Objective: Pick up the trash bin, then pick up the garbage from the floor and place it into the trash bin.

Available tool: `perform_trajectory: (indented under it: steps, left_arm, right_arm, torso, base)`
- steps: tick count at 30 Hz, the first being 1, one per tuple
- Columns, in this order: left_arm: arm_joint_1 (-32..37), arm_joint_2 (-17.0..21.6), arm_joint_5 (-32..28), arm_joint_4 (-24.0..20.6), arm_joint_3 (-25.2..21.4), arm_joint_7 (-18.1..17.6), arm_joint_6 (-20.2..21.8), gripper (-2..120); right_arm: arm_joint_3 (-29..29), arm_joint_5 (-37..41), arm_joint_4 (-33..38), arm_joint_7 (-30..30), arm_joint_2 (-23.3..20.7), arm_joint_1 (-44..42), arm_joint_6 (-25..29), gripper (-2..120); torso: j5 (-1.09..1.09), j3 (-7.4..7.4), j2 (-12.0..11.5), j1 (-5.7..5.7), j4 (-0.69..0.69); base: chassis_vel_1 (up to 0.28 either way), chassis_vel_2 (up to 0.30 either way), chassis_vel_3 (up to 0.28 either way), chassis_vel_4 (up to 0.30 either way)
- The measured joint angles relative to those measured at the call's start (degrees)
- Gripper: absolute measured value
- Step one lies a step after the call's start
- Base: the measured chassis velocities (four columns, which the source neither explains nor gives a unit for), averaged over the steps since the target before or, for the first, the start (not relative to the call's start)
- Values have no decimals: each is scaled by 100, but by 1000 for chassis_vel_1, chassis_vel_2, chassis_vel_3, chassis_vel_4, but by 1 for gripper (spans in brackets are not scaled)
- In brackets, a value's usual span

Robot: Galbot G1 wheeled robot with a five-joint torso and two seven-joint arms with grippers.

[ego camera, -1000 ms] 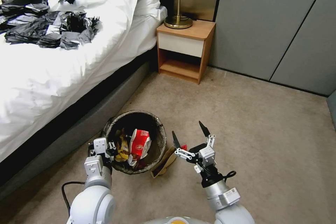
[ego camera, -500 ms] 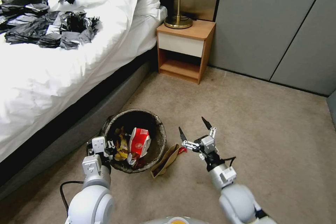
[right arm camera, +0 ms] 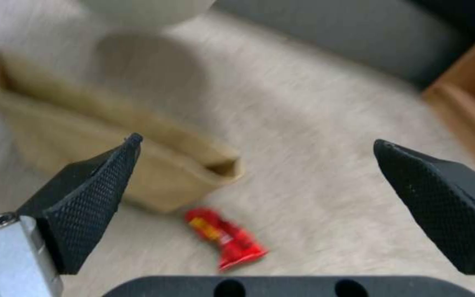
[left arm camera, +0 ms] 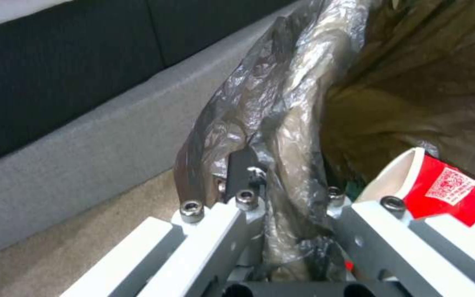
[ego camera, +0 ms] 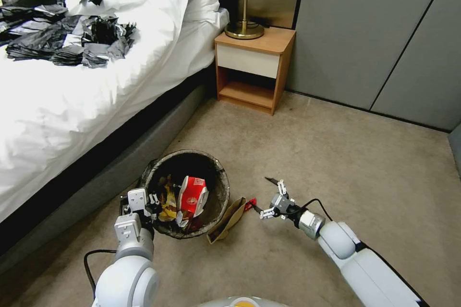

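Note:
The trash bin [ego camera: 222, 183], lined with a dark crinkled bag, sits beside the bed and holds red-and-white and yellow packets [ego camera: 191, 196]. My left gripper [ego camera: 153, 200] is shut on its left rim. In the left wrist view, the left gripper [left arm camera: 281, 198] pinches the bag-covered rim [left arm camera: 259, 107], with a red-and-white packet [left arm camera: 441, 185] next to it. A brown paper bag [ego camera: 228, 219] and a small red wrapper [ego camera: 248, 205] lie on the floor [ego camera: 336, 153] right of the bin. My right gripper [ego camera: 262, 195] is open, low, just right of the wrapper. In the right wrist view, the right gripper [right arm camera: 257, 141] frames the bag [right arm camera: 155, 165] and wrapper [right arm camera: 226, 239].
The bed [ego camera: 72, 105], strewn with black shredded plastic [ego camera: 72, 41], runs along the left. A wooden nightstand [ego camera: 253, 69] with a brass lamp [ego camera: 245, 29] stands behind the bin. Grey wall panels [ego camera: 374, 33] close the back. Open carpet stretches to the right.
My right arm has reached forward and dropped close to the floor, its open gripper now level with the red wrapper. The left gripper and bin have barely shifted.

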Motion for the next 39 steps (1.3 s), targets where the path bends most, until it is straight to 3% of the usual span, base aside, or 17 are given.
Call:
perform_trajectory:
  steps: [14,25,39]
  left_arm:
    - [-60,-4,-2,69,25,-1,20,1]
    - [-85,-14,-7,106,24,-5,27,1]
    - [-88,-49,27,145,70,-7,33,1]
  right_arm:
    - [14,-750,-1574,-462,619,756,583,100]
    - [-32,-1013,-2380,-217,807,1247,601,100]
    - [-54,-922,-2640,25,822,1408,434,100]
  torso:
    - [-1,0,0,0,1]
    - [0,0,0,0,0]
    - [0,0,0,0,0]
  base:
    - [0,0,0,0]
    - [0,0,0,0]
    - [0,0,0,0]
